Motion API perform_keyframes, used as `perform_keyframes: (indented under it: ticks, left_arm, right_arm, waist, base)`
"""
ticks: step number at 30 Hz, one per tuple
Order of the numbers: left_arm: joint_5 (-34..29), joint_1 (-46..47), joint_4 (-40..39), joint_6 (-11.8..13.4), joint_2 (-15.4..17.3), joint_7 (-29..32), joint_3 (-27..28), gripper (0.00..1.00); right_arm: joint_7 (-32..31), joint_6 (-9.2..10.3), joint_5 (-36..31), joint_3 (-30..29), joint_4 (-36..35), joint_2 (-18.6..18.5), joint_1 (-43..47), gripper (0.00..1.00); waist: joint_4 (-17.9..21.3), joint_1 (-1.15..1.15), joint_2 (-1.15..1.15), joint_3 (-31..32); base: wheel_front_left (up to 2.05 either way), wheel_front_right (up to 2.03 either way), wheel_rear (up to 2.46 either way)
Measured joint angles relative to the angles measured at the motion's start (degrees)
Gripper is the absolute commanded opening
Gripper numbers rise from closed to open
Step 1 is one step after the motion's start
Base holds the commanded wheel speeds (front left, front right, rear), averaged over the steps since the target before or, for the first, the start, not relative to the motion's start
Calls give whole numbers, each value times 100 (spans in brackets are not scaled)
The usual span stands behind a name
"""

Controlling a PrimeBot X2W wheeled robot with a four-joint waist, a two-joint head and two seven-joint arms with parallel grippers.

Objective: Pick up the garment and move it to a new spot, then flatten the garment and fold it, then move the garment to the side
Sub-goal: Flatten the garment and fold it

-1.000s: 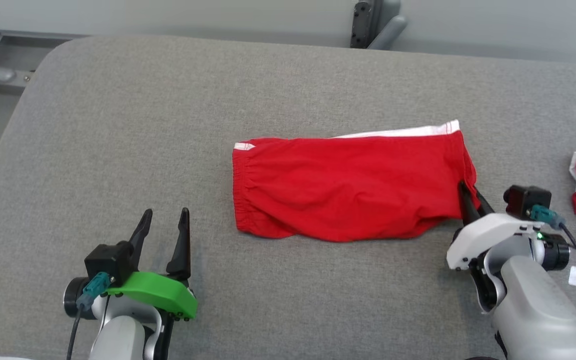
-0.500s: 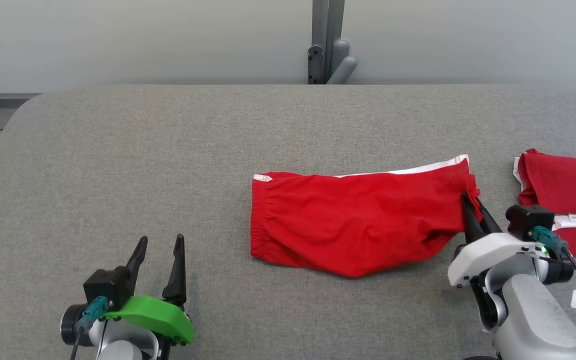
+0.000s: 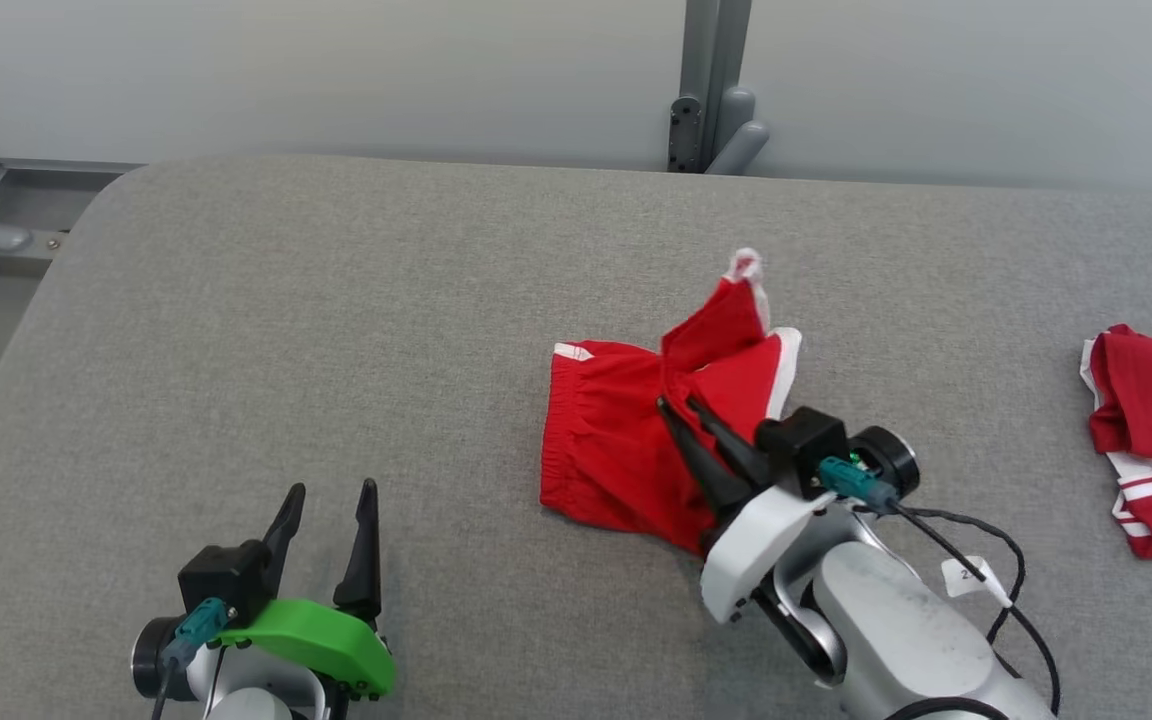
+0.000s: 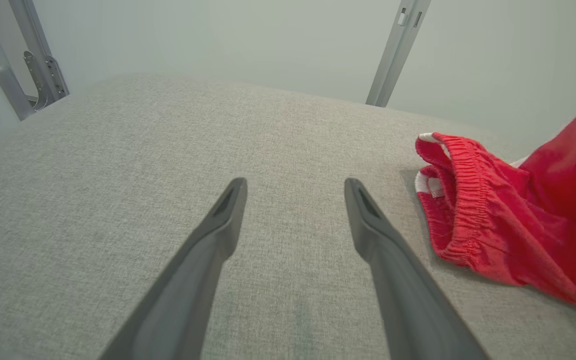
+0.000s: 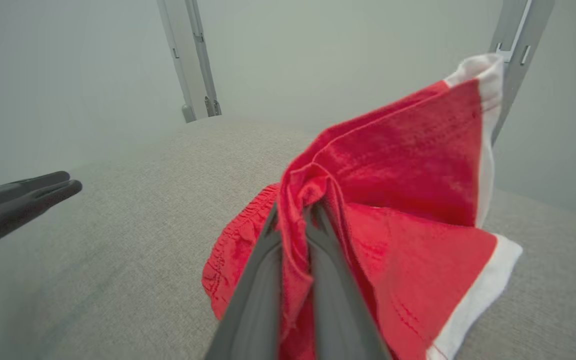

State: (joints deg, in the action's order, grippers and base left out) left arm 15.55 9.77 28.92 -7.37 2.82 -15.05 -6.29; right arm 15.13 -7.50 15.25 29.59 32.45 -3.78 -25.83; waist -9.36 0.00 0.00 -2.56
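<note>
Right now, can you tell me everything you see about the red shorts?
The soft red cloth shorts with white trim lie half on the grey padded table. Their gathered elastic waistband rests flat at the left end. The right claw is shut on a bunch of fabric, holding the leg end up, crumpled.

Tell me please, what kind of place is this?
Probably a robot test lab, not a home: a grey padded table, a plain pale wall with a metal post, and red shorts gripped by the right tool.
</note>
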Motion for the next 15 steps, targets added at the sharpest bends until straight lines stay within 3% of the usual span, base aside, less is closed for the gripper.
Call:
perform_keyframes:
  ticks: [9,10,11,12,15]
  left_arm:
    - [115,7,45,-1,1,0,-179,100]
    - [115,12,45,-1,0,0,-190,100]
    - [115,16,45,-1,0,0,-191,100]
    - [115,17,46,-1,0,0,-189,100]
    - [103,16,66,0,-1,1,-153,100]
  right_arm:
    - [0,0,204,951,984,73,-548,0]
    - [0,0,256,1046,1122,85,-601,4]
    - [0,0,318,1118,1267,92,-642,42]
    - [0,0,396,1167,1368,92,-664,97]
    - [0,0,655,1247,1318,86,-736,100]
  waist:
    - [-331,0,0,-86]
    - [-369,0,0,-99]
    - [-402,0,0,-110]
    - [-430,0,0,-120]
    - [-468,0,0,-102]
  base:
    - [0,0,0]
    - [0,0,0]
    - [0,0,0]
    - [0,0,0]
    - [0,0,0]
